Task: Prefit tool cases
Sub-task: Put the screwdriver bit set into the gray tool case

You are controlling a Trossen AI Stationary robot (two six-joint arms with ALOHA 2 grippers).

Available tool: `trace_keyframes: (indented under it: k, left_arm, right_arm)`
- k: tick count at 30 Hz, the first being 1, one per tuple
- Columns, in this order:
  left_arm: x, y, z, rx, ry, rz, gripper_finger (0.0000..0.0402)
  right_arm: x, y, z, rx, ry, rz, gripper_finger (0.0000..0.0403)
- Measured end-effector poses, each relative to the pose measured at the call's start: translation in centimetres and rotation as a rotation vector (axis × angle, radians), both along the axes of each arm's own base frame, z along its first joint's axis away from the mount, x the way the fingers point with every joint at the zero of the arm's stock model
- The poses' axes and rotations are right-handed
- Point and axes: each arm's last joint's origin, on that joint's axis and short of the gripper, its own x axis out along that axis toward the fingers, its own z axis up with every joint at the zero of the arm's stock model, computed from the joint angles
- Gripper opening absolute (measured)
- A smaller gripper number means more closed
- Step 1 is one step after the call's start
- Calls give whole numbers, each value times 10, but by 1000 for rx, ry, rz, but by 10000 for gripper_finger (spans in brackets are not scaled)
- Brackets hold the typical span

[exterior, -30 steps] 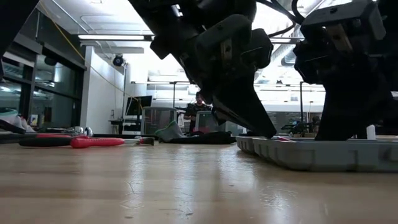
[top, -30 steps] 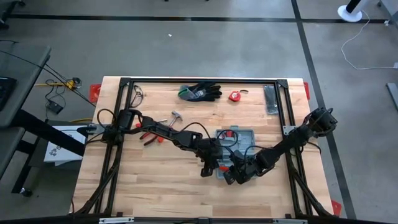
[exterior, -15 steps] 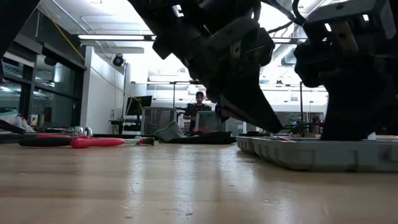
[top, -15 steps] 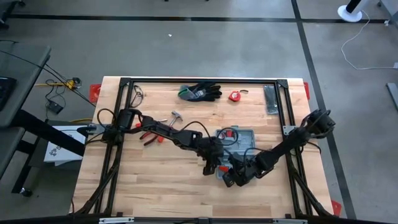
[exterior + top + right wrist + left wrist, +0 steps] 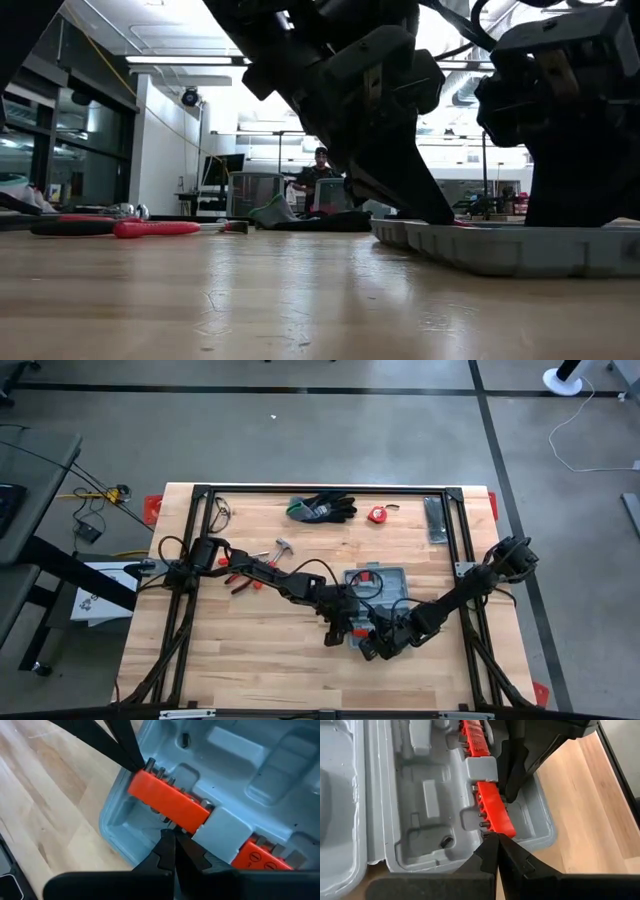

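Note:
The grey-blue tool case [image 5: 385, 582] lies open on the table, right of centre, its moulded recesses [image 5: 420, 810] facing up. An orange bit holder [image 5: 492, 810] sits in a recess along one edge, under a grey clip [image 5: 225, 827]. My left gripper [image 5: 495, 840] is shut, its tips at one end of the holder. My right gripper [image 5: 172, 836] is shut too, its tips at the holder's long side. In the high view the two grippers [image 5: 352, 628] [image 5: 378, 644] meet over the case's near part. In the low view both reach down into the case [image 5: 500, 245]. My left gripper touches the end of the orange bit holder [image 5: 496, 832] with its shut fingertips, slanting down from the table's left. The holder stays seated in the case. My right gripper touches the holder's long side [image 5: 172, 822] next to the grey clip with its shut fingertips, slanting down across the holder.
Black-and-green gloves [image 5: 322, 508], a red tape measure [image 5: 377, 514] and a dark flat bar [image 5: 434, 520] lie along the far edge. A hammer [image 5: 283, 548] and red-handled pliers [image 5: 243, 580] lie left of the case. Bare wood spreads at the near left.

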Motion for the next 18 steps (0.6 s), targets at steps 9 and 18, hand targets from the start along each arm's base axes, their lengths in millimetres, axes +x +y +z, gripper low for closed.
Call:
trace_keyframes:
  k: [9,18]
  left_arm:
    - [-1,1,5,-8,1,-5,0]
    - [-2,-8,15,2,-51,-20,0]
  right_arm:
    - [-1,-1,0,-9,4,-3,0]
    - [-1,-1,0,-13,3,-5,0]
